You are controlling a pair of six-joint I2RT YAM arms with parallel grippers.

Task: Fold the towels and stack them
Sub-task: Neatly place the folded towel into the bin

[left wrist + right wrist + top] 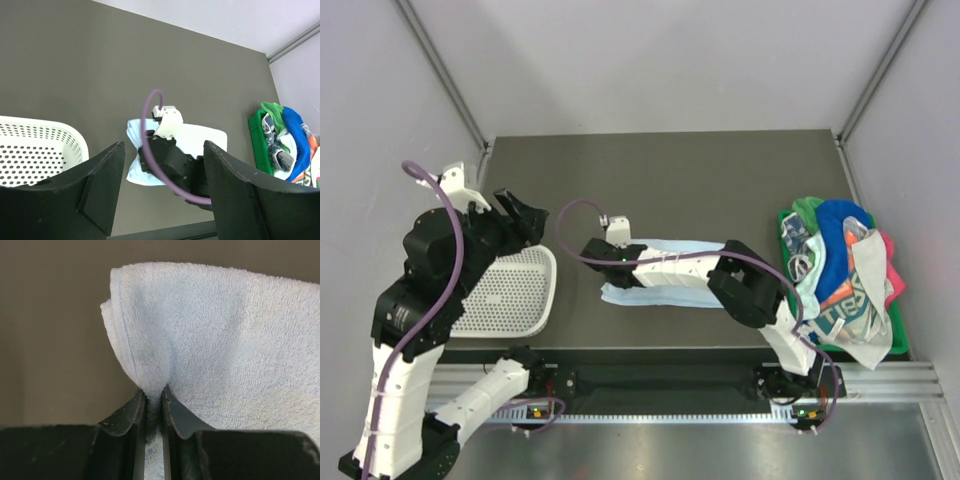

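A pale blue towel lies folded on the dark table at centre; it also shows in the left wrist view and fills the right wrist view. My right gripper reaches across it and is shut on its left edge, pinching a fold of the pale blue towel between its fingertips. My left gripper is open and empty, held above the table's left side over the basket. The other towels, royal blue, green, pink, whitish-grey and printed, lie heaped at the right.
A white plastic mesh basket sits at the left front; it also shows in the left wrist view. A green tray under the towel heap sits at the table's right edge. Grey walls enclose the table.
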